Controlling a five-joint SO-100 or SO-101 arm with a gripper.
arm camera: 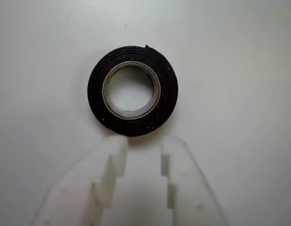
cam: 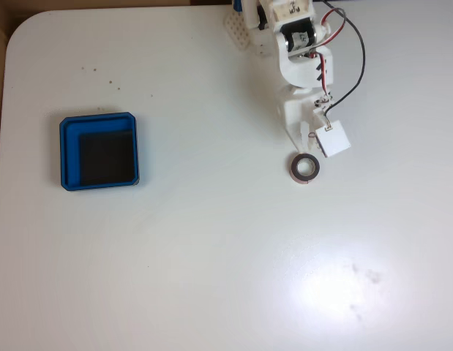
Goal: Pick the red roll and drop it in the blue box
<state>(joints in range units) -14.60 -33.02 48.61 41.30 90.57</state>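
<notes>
In the fixed view the red roll (cam: 304, 168) lies flat on the white surface (cam: 211, 256), right of centre in the frame, with the arm (cam: 303, 58) reaching down toward it from the top edge. From this angle the roll reads as a dark grey-brown ring with a pale core and only a thin reddish rim; its red outer side is hard to make out. The arm's upper part is cut off by the top of the frame, and its white body covers the hand, so the fingers cannot be picked out here. A small white block on the arm (cam: 334, 138) sits just above and to the right of the roll.

In the wrist view the red roll (arm camera: 132, 90) sits in the upper centre of the frame, seen from straight above as a near-black ring around a pale core with the surface showing through its round hole. The hand (arm camera: 143, 146) enters from the bottom edge, its two white fingers (arm camera: 112, 157) parted by a narrow gap and holding nothing. Their tips stop just below the roll; whether they touch it cannot be told.

The blue box (cam: 64, 150) rests at the left of the fixed view, well apart from the roll, its black floor bare.
</notes>
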